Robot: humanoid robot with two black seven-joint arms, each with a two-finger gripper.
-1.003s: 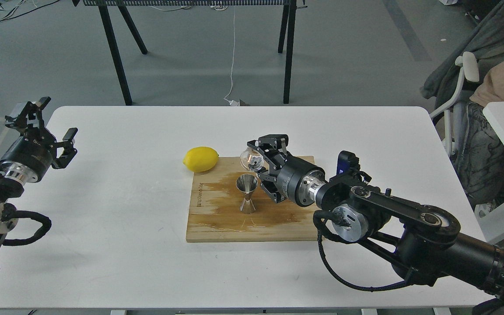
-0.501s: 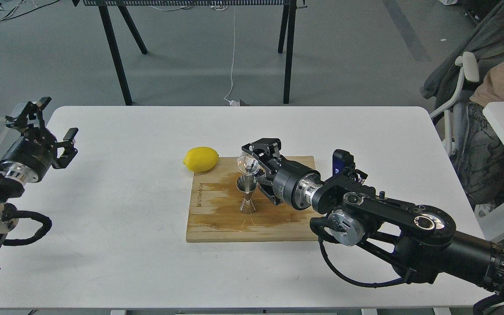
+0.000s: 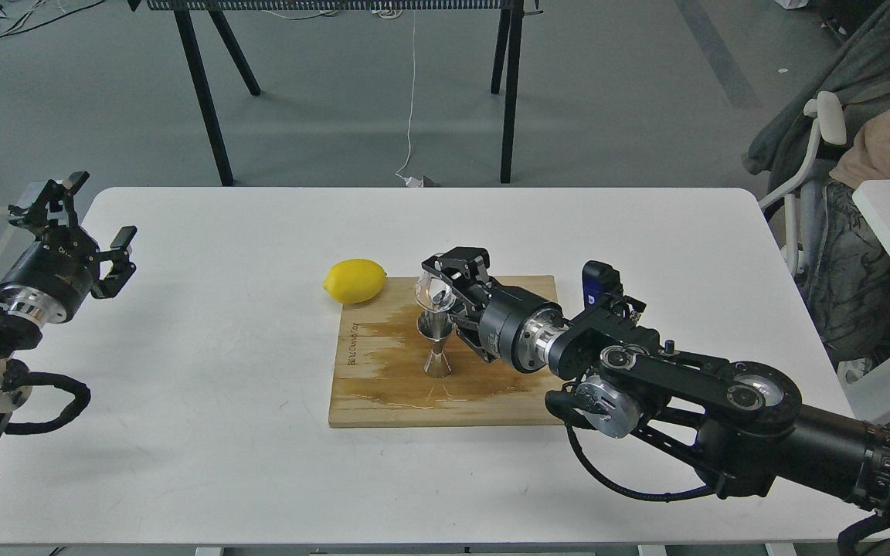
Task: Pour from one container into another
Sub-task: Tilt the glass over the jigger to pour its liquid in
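While tilted over the jigger [image 3: 437, 345], glass cup [image 3: 433, 294] sits gripped in right claw [image 3: 445, 292].
Jigger upright on wet wooden board [image 3: 383, 386]; lemon [image 3: 354, 280] beside it; left claw [image 3: 78, 224] wide, empty, at the surface [image 3: 221, 432] edge.

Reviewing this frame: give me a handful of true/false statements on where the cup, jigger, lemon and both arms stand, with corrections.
1. The right gripper holds the clear glass cup tipped above the jigger. True.
2. The jigger lies on its side on the bare table. False: it stands upright on the wooden board.
3. The lemon sits at the board's far left corner. True.
4. The left gripper is gripping the lemon. False: it hovers at the table's left edge, fingers apart and empty.
5. The board's surface is dry and uniform. False: a darker wet-looking patch spreads around the jigger.
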